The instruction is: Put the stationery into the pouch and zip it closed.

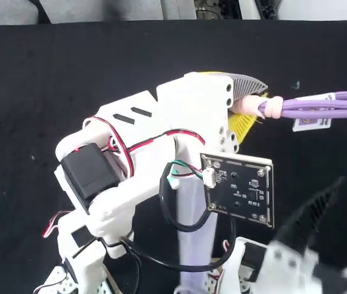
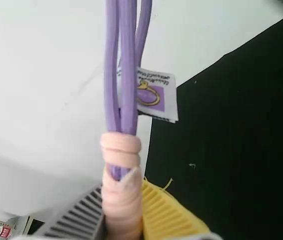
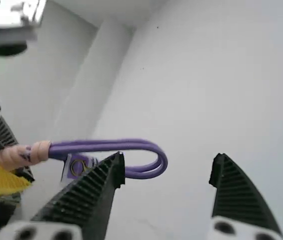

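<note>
A bundle of purple cords (image 1: 330, 105) with a peach-pink wrapped end (image 1: 250, 105) and a small paper tag (image 1: 312, 120) hangs above the black table (image 1: 51, 79). My left gripper (image 2: 123, 220), with one yellow finger (image 2: 166, 212) and one grey finger, is shut on the pink end (image 2: 121, 185). The cords (image 2: 126, 65) stick straight out from it. My right gripper (image 3: 169, 160) stands open, and its black fingers (image 3: 89, 190) point toward the loop of the cords (image 3: 146, 150) without touching it. One black finger (image 1: 311, 211) rises at the table's near right.
The left arm's white body and its camera board (image 1: 238, 187) cover the middle of the table. Bare black tabletop lies to the far left and far right. A pale wall stands behind the cords in both wrist views.
</note>
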Available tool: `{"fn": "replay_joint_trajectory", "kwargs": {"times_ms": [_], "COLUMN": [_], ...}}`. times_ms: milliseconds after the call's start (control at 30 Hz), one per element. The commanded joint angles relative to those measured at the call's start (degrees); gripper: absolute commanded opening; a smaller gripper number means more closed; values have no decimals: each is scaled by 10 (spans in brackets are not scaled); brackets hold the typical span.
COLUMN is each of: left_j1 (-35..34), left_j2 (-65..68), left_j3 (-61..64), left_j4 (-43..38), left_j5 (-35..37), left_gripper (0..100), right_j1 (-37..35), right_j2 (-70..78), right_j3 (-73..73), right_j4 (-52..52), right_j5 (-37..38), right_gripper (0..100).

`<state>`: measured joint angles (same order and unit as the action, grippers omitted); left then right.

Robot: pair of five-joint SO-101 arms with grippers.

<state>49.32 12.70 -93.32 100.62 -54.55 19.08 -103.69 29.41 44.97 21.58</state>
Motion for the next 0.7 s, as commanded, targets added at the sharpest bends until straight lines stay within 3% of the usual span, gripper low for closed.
{"fn": "replay_joint_trajectory", "kwargs": {"times_ms": [0,300,667], "left_j1": [0,6,6], "left_j2": [-9,-8,-5], "left_j3": [-19,-19,-19], "left_j4": [2,2,3], "left_j5": [-6,-5,-4], "left_gripper": [27,27,27], "right_j1": [11,11,11], "right_j2": [-30,51,284], "right_j3": [135,225,126], "right_j4": [-133,-357,-456], "right_j5": [76,171,245], "right_gripper": [279,279,279]}}
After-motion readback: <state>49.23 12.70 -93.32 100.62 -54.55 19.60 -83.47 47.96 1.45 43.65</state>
